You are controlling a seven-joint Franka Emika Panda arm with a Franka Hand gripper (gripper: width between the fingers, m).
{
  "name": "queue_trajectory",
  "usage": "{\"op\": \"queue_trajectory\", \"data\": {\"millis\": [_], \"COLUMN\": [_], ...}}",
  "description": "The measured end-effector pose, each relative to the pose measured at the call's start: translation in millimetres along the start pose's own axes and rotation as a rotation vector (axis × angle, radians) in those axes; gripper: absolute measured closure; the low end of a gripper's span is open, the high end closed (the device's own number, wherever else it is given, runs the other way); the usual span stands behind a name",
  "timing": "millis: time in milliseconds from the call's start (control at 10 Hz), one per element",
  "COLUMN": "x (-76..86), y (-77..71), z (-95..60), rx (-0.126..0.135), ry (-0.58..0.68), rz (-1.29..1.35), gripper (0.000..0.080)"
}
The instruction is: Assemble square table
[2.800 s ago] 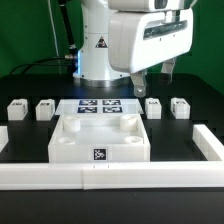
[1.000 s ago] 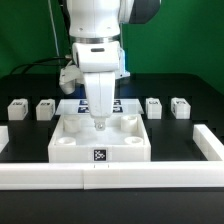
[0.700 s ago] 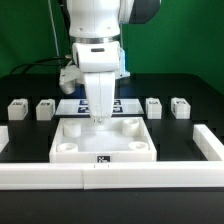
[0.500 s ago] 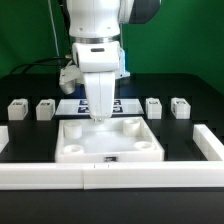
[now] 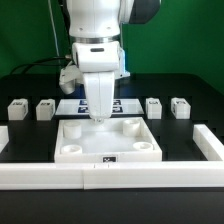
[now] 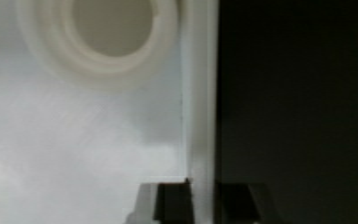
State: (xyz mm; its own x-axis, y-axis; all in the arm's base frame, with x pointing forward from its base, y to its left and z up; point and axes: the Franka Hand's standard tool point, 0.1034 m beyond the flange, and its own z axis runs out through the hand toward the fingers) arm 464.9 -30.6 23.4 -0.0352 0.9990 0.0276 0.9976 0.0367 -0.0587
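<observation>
The square table's white slab [image 5: 108, 142] lies in front of the arm with its round corner sockets facing up. Its tag [image 5: 108, 160] shows as a thin strip on the near edge. My gripper [image 5: 100, 118] points straight down at the middle of the slab's far rim and is shut on that rim. In the wrist view the dark fingers [image 6: 169, 203] stand on either side of the slab's edge [image 6: 201, 110], with one socket [image 6: 114, 35] in sight. Two white legs [image 5: 17, 110] [image 5: 45, 109] stand at the exterior view's left, two more [image 5: 153, 107] [image 5: 180, 106] at its right.
The marker board [image 5: 70, 104] lies flat behind the slab, partly hidden by the arm. A long white bar fence [image 5: 110, 177] runs along the front, with short arms at both ends [image 5: 208, 141]. The slab's near edge sits close to it.
The jaws have closed on the slab's far rim. The slab's near face with its tag has turned from plainly facing the camera to a thin strip, and all its sockets still show.
</observation>
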Motion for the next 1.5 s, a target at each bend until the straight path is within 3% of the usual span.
{"op": "queue_trajectory", "data": {"millis": [400, 600, 700, 1000, 1300, 1500], "x": [3.6, 30.9, 48.2, 92.5, 92.3, 89.2], "y": [1.4, 18.0, 28.1, 32.4, 32.2, 31.0], "z": [0.3, -0.2, -0.3, 0.6, 0.2, 0.6], "rx": [-0.003, -0.041, -0.047, 0.016, 0.055, 0.046], "ry": [0.001, 0.016, 0.027, 0.015, -0.004, -0.001], "rz": [0.008, 0.046, 0.073, 0.108, 0.108, 0.106], "gripper": [0.0744, 0.0744, 0.0744, 0.0743, 0.0742, 0.0742]}}
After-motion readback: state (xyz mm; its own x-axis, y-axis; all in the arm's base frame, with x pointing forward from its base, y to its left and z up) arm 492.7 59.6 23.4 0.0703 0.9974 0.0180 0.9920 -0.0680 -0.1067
